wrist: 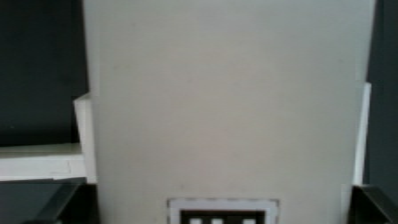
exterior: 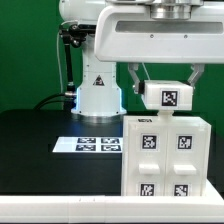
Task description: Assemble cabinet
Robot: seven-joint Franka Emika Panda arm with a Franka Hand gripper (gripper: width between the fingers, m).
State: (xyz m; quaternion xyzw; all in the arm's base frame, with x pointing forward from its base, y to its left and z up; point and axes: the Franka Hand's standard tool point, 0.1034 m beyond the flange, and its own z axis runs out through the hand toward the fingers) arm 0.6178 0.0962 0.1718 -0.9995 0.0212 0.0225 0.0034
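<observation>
The cabinet (exterior: 165,165) is a large white box at the exterior view's lower right, its facing side showing two doors with flat tags in a two-by-two grid. My gripper (exterior: 166,88) is shut on a small white tagged block (exterior: 167,97) and holds it right over the cabinet's top edge; I cannot tell whether they touch. In the wrist view the white block (wrist: 222,110) fills the middle between my dark fingers (wrist: 39,205), with its tag at one end. My gripper (wrist: 214,205) straddles it.
The marker board (exterior: 98,144) lies flat on the black table (exterior: 40,150), to the exterior view's left of the cabinet. The arm's white base (exterior: 98,95) stands behind the marker board. A green wall is at the back.
</observation>
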